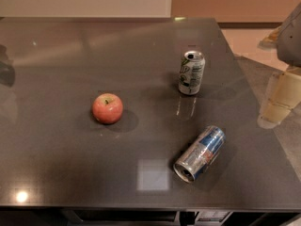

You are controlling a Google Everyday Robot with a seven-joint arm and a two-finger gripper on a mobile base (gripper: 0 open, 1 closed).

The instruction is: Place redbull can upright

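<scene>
The redbull can [200, 153] is slim, blue and silver, and lies on its side on the dark table [70, 164] near the front right. Its silver top faces the front left. My gripper [278, 98] hangs at the right edge of the view, over the table's right edge. It is to the right of the can and farther back, well apart from it, and holds nothing that I can see.
A white-and-green soda can [192, 72] stands upright behind the redbull can. A red apple [107, 108] sits left of centre. The table's front edge runs just below the redbull can, and its right edge is close to the gripper.
</scene>
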